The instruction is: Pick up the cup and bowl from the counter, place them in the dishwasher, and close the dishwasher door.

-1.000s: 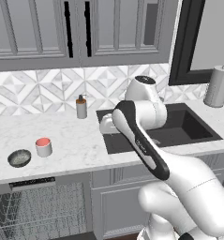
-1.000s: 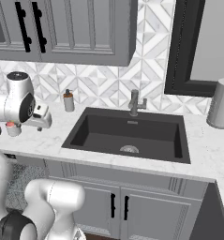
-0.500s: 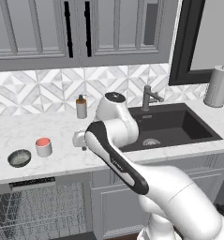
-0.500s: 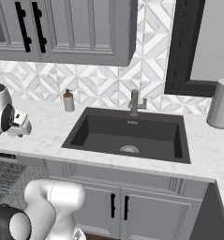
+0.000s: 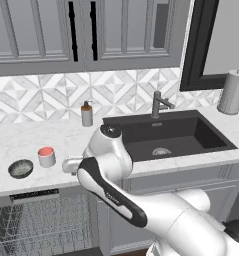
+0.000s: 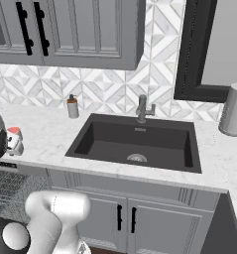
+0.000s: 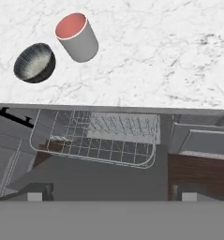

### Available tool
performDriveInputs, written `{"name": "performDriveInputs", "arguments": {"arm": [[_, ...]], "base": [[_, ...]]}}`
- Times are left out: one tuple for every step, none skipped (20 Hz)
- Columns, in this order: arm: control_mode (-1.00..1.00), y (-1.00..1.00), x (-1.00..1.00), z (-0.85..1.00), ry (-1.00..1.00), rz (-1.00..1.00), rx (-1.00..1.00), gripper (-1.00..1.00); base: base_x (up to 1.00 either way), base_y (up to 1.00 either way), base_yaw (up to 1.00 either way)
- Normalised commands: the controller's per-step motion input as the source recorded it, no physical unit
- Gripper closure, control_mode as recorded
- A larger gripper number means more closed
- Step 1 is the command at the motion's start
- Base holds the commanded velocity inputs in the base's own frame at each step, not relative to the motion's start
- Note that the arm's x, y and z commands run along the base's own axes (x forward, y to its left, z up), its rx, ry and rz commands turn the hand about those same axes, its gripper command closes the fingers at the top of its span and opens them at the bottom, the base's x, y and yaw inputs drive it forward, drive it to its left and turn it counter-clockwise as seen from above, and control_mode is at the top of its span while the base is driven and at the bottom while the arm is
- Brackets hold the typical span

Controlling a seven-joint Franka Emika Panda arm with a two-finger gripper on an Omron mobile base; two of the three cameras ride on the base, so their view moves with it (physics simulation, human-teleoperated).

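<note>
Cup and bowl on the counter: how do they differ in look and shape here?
The cup is a tall straight cylinder, while the bowl is low and rounded. The cup is pale grey outside with a red-pink inside; the bowl has a dark rim and a speckled grey inside. In the left base view the cup stands nearer the sink than the bowl. Both stand upright on the counter, apart, unheld.

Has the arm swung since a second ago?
Yes: in the left base view it has swung left, from the sink toward the cup.
</note>
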Motion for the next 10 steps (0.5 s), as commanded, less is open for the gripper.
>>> {"name": "performDriveInputs", "arguments": {"arm": [[-1.00,0.79,0.11,-0.37,0.00,0.00,0.00,-1.00],[-1.00,0.79,0.04,-0.31,0.00,0.00,0.00,-1.00],[-1.00,0.81,0.12,-0.28,0.00,0.00,0.00,-1.00],[-1.00,0.79,0.11,-0.19,0.00,0.00,0.00,-1.00],[-1.00,0.74,0.13,-0.13,0.00,0.00,0.00,-1.00],[-1.00,0.73,0.13,-0.10,0.00,0.00,0.00,-1.00],[-1.00,0.70,0.13,-0.04,0.00,0.00,0.00,-1.00],[-1.00,0.70,0.16,0.00,0.00,0.00,0.00,-1.00],[-1.00,0.72,0.11,-0.01,0.00,0.00,0.00,-1.00],[-1.00,0.71,0.17,0.00,0.00,0.00,0.00,-1.00]], "base": [[0.00,0.00,0.00],[0.00,0.00,0.00],[0.00,0.00,0.00],[0.00,0.00,0.00],[0.00,0.00,0.00],[0.00,0.00,0.00],[0.00,0.00,0.00],[0.00,0.00,0.00],[0.00,0.00,0.00],[0.00,0.00,0.00]]}}
